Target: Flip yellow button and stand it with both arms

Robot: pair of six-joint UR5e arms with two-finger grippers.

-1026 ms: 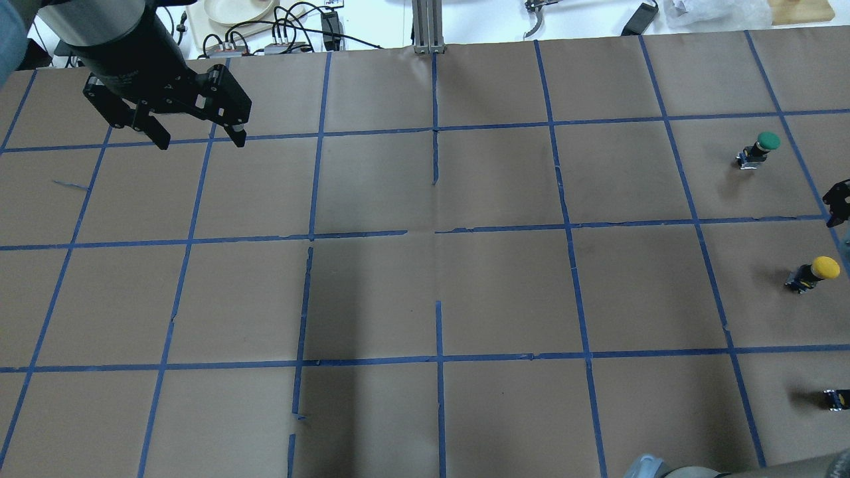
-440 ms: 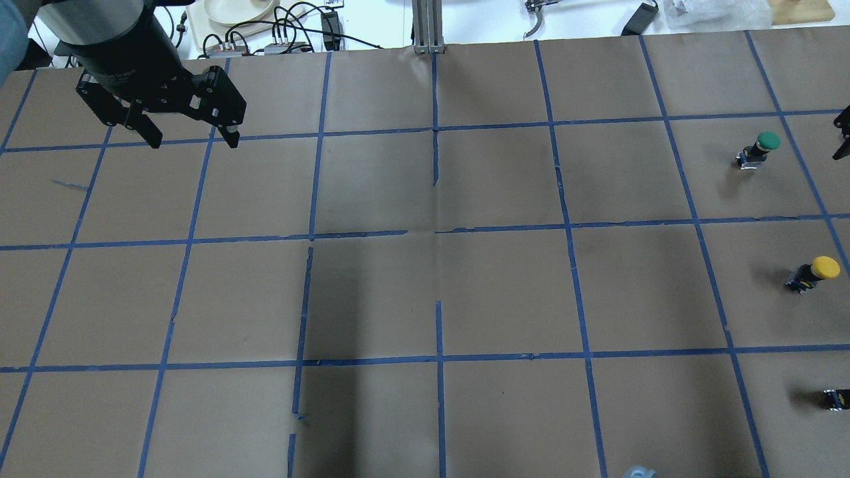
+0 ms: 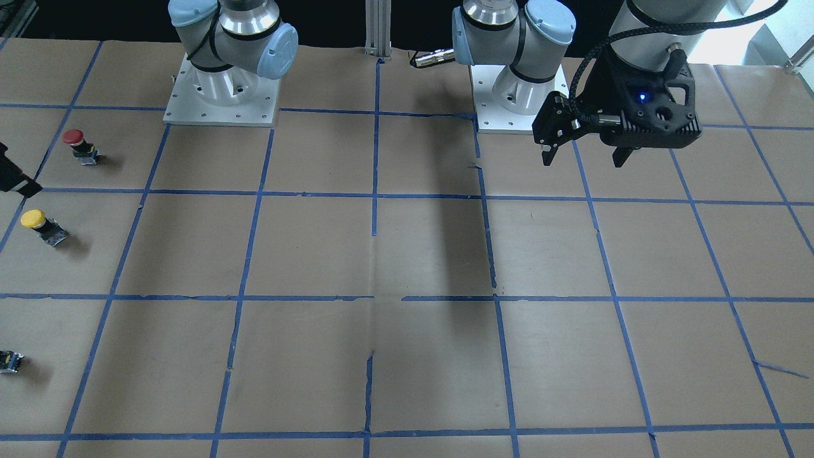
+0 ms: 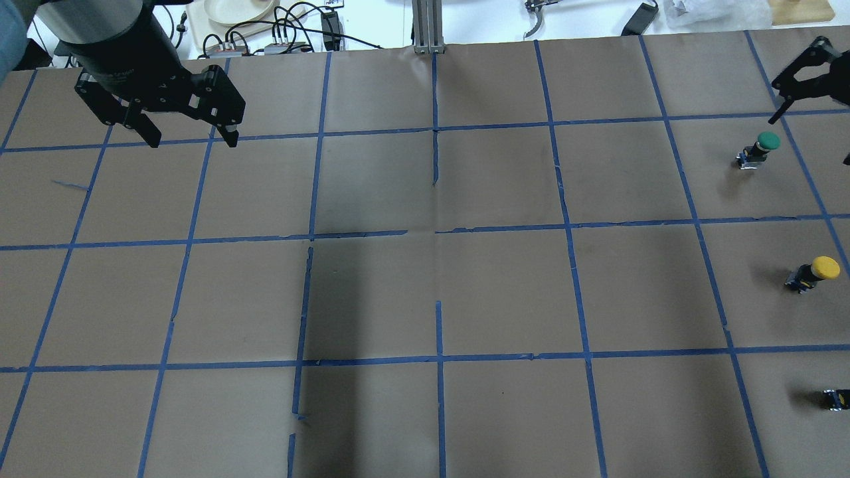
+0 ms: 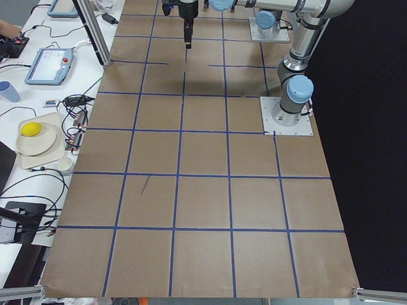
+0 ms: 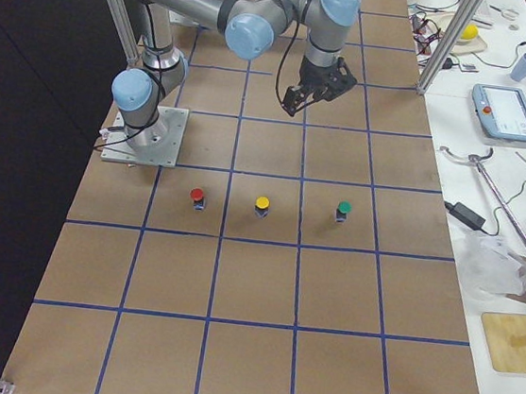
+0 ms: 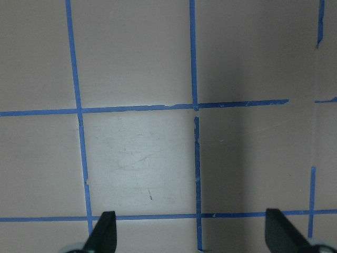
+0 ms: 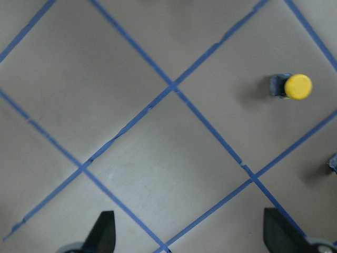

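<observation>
The yellow button [image 4: 815, 271] stands cap up on the brown paper near the table's right edge; it also shows in the front view [image 3: 39, 224], the right side view [image 6: 262, 205] and the right wrist view [image 8: 294, 87]. My right gripper [image 8: 190, 240] is open and empty, high above the table and well apart from the button; in the overhead view [image 4: 810, 136] it shows at the far right edge. My left gripper [image 4: 192, 141] is open and empty over the far left of the table, also in the front view [image 3: 582, 159] and its wrist view [image 7: 190, 240].
A green button [image 4: 761, 147] stands beyond the yellow one and a red button [image 3: 77, 144] stands nearer the robot bases [image 3: 219, 95]. Blue tape lines grid the paper. Cables, a plate and tools lie past the table's far edge [image 4: 265, 33].
My right gripper has moved away from beside the yellow button toward the table's far side, past the green button. My left gripper has stayed almost still. The buttons have not moved.
</observation>
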